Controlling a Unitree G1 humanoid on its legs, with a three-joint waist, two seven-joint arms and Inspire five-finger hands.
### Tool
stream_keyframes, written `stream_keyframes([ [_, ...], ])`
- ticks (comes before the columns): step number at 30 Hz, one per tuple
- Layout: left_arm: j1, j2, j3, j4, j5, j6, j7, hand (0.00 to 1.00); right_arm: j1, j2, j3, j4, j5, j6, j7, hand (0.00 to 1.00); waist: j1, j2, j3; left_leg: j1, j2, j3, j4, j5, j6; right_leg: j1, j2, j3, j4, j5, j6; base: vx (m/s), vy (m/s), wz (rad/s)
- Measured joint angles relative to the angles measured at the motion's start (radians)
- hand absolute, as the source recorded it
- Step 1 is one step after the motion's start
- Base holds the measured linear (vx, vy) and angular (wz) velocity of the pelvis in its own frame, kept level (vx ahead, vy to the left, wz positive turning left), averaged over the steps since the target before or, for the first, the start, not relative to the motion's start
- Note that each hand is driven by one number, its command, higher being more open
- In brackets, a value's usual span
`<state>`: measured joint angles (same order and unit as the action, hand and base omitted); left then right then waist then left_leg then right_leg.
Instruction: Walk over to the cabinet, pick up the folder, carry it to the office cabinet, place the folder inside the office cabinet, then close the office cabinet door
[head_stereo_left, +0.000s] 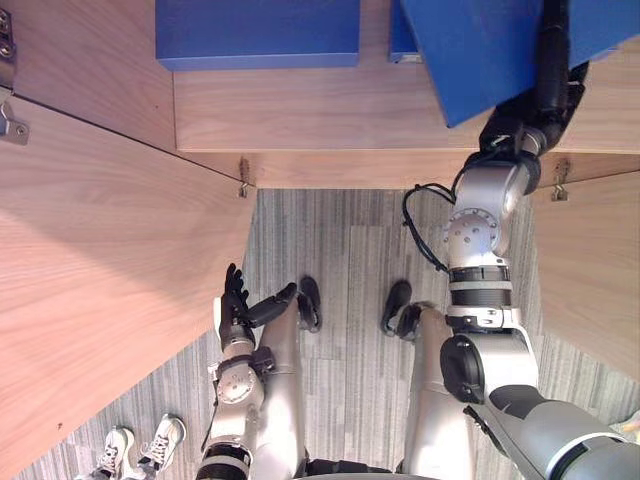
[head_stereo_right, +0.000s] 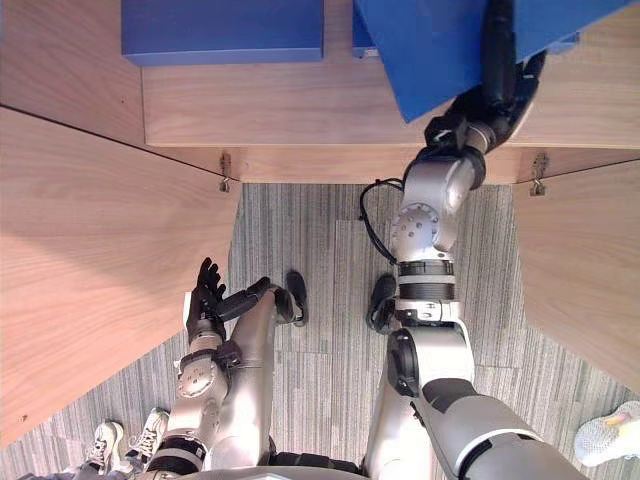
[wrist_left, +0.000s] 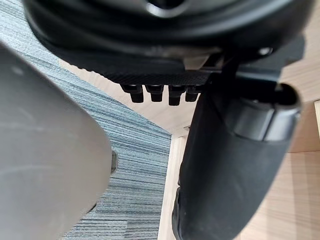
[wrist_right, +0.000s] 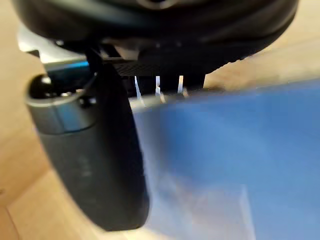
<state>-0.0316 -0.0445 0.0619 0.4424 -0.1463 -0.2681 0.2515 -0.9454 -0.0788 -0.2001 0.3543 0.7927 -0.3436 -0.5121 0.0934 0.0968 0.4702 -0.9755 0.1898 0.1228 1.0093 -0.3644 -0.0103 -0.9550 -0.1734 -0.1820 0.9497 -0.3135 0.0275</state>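
Blue folder (head_stereo_left: 480, 50) is in my opening right hand (head_stereo_left: 545, 95), thumb (wrist_right: 95, 165) lying across its face and my fingers (wrist_right: 157, 85) curled behind its edge. It sits tilted over the right part of the wooden cabinet shelf (head_stereo_left: 330, 110); I cannot tell whether it touches the board. A second blue folder (head_stereo_left: 258, 32) lies flat further left on that shelf. My left hand (head_stereo_left: 237, 303) hangs low beside the open left door (head_stereo_left: 100, 260), fingers loosely spread, holding nothing.
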Motion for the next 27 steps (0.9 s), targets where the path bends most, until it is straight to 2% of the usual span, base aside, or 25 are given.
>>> stream_keyframes([
  [5,-0.020,-0.008,0.008,0.043,-0.021,0.007,0.016,1.00,0.000,0.031,0.071,0.034,0.001,0.014,0.015,1.00,-0.004,-0.002,-0.001,0.044,0.005,-0.001,-0.035,0.006,-0.010,0.046,0.011,-0.008,-0.040,0.007,-0.006,-0.01,-0.053,-0.01],
  [10,-0.027,-0.008,0.011,0.070,-0.022,0.014,0.029,1.00,0.008,0.038,0.132,0.034,0.000,0.018,0.053,1.00,-0.021,-0.006,-0.003,0.077,0.007,0.002,-0.064,0.010,-0.016,0.077,0.017,-0.012,-0.068,0.010,-0.006,-0.01,-0.030,-0.01],
  [15,-0.029,-0.007,0.011,0.098,-0.032,0.016,0.031,1.00,0.024,0.035,0.155,0.051,0.000,0.049,0.086,1.00,-0.025,-0.014,-0.006,0.125,0.008,0.026,-0.112,0.018,-0.015,0.109,0.018,-0.014,-0.109,0.034,-0.008,0.00,-0.025,-0.09],
  [18,-0.029,-0.007,0.011,0.114,-0.046,0.015,0.030,1.00,0.050,-0.031,0.223,0.075,-0.018,0.081,0.137,1.00,-0.029,-0.021,-0.010,0.154,0.008,0.034,-0.148,0.028,-0.012,0.142,0.022,-0.019,-0.153,0.051,-0.006,0.01,-0.003,-0.05],
  [22,-0.029,-0.003,0.004,0.133,-0.059,0.004,0.017,1.00,0.056,-0.161,0.338,0.134,-0.140,0.124,0.239,1.00,-0.036,-0.031,-0.015,0.169,0.003,0.040,-0.186,0.046,-0.009,0.162,0.026,-0.022,-0.202,0.078,-0.006,0.00,0.000,0.00],
  [26,-0.029,0.025,-0.016,0.160,-0.070,-0.007,-0.011,1.00,0.098,-0.280,0.420,0.149,-0.248,0.135,0.348,1.00,-0.037,-0.039,-0.019,0.193,-0.006,0.047,-0.225,0.064,-0.009,0.184,0.025,-0.023,-0.237,0.093,-0.008,-0.01,-0.019,0.03],
  [27,-0.029,0.035,-0.022,0.169,-0.070,-0.009,-0.020,1.00,0.114,-0.315,0.443,0.150,-0.256,0.130,0.383,0.00,-0.037,-0.044,-0.022,0.198,-0.011,0.047,-0.242,0.073,-0.010,0.187,0.022,-0.024,-0.245,0.098,-0.007,-0.01,-0.045,0.09],
])
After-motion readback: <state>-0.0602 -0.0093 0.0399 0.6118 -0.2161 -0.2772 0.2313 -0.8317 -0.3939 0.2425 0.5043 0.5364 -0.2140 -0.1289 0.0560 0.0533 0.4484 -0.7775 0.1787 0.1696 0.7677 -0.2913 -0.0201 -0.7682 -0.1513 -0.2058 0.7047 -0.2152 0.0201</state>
